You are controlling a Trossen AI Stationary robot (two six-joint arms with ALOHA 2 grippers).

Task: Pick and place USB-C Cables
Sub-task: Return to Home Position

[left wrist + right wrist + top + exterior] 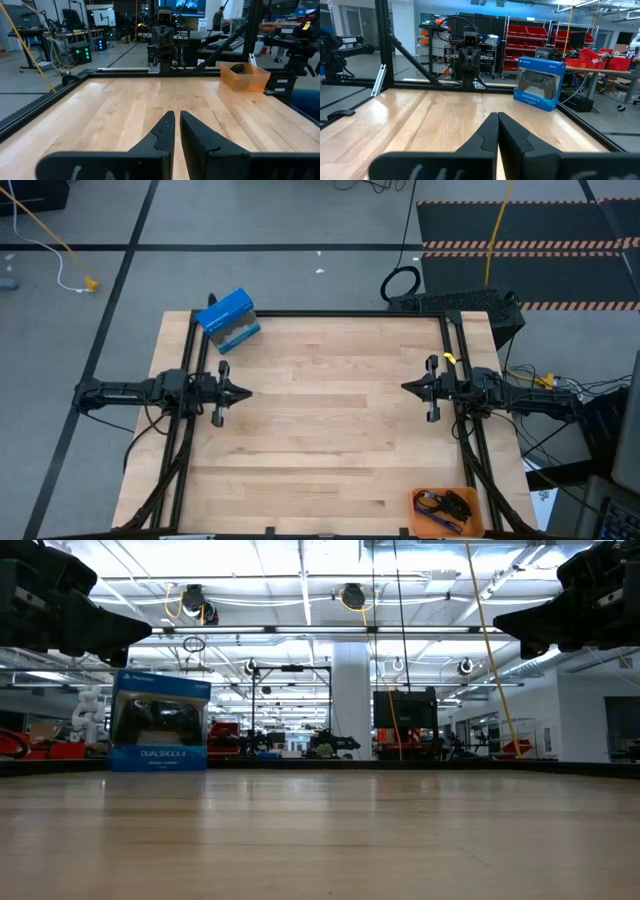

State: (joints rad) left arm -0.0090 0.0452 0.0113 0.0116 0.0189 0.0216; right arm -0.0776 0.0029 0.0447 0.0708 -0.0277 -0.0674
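Note:
The USB-C cables, black coils and a purple-blue one, lie in an orange bin at the table's near right corner; the bin also shows in the left wrist view. My left gripper hovers shut and empty at the table's left side, pointing right; its fingers show in its wrist view. My right gripper hovers shut and empty at the right side, pointing left; it shows in its wrist view.
A blue DualShock box stands at the far left of the table, also in the low view and the right wrist view. A black frame rims the table. A black cable ring lies on the floor beyond.

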